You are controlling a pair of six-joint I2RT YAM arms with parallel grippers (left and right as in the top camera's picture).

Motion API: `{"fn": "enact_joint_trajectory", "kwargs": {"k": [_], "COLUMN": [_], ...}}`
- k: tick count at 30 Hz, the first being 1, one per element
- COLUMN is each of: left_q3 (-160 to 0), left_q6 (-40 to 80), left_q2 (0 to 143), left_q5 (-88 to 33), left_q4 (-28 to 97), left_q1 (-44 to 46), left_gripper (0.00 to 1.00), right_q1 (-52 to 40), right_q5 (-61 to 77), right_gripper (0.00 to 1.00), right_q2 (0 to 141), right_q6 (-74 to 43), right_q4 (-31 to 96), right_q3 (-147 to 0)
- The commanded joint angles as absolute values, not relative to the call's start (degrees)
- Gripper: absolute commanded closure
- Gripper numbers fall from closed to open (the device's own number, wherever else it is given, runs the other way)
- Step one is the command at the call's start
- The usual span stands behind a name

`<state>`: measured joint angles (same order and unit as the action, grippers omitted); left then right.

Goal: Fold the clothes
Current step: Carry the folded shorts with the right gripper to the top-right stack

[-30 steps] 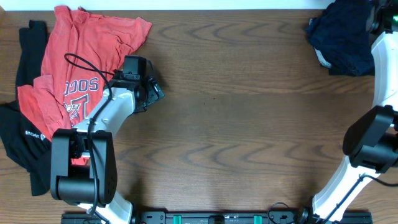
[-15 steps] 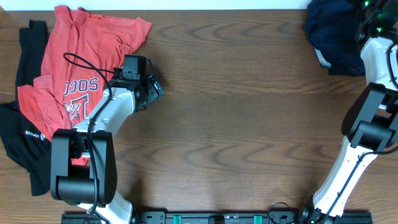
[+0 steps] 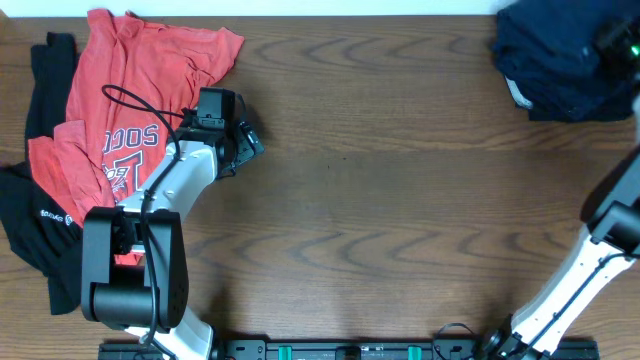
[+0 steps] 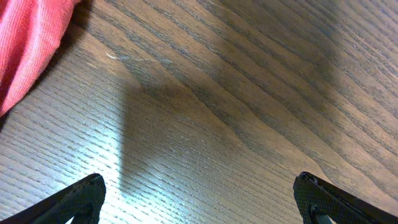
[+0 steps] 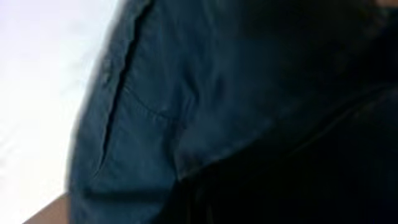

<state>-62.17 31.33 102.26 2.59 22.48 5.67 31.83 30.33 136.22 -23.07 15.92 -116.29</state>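
Observation:
The clothes lie in two heaps. A red T-shirt [image 3: 135, 90] with white lettering rests over a black garment [image 3: 40, 215] at the far left, and its hem shows in the left wrist view [image 4: 28, 43]. My left gripper [image 3: 250, 145] hovers just right of the shirt, open and empty over bare wood [image 4: 199, 186]. The dark navy shorts [image 3: 555, 60] are bunched at the back right corner. My right gripper [image 3: 615, 35] is buried in them and shut, holding nothing. Navy fabric [image 5: 186, 106] fills the right wrist view and hides its fingers.
The wooden table [image 3: 400, 200] stretches between the two heaps. Its far edge runs close behind the shorts, with a white surface [image 5: 37, 93] beyond. The right arm [image 3: 610, 260] rises along the right border.
The right arm has swung out toward the right edge, baring more of the shorts, while its gripper came down to the heap. The left arm has not moved.

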Motion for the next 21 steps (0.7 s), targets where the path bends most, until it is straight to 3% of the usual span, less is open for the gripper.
{"fn": "enact_joint_trajectory", "kwargs": {"k": [1,4,8,12,16,21], "left_q3": [-62.02,-62.02,-62.02,-62.02,-62.02,-62.02], "left_q6": [31.62,31.62,31.62,31.62,31.62,31.59], "left_q2": [103.0,103.0,103.0,103.0,103.0,103.0], "left_q5": [3.73,3.73,3.7,3.7,3.73,3.73], "left_q4": [22.55,22.55,22.55,22.57,22.57,22.55], "left_q1": [5.48,5.48,5.48,5.48,5.48,5.48], "left_gripper": [0.02,0.02,0.02,0.02,0.02,0.02], "right_q1": [33.8,34.61,34.89,34.81,34.04,32.12], "right_q5": [35.92,37.19,41.78,43.38,42.76,31.48], "right_gripper": [0.8,0.39,0.11,0.07,0.1,0.09], "right_q2": [133.62,133.6,132.88,128.84,122.1,116.44], "right_q6": [-18.7,-16.14,-11.33,-7.2,3.07,8.01], "right_q4": [19.79,23.92,25.54,26.76,29.06,31.14], "right_q3": [-117.05,-117.05,-117.05,-117.05,-117.05,-117.05]}}
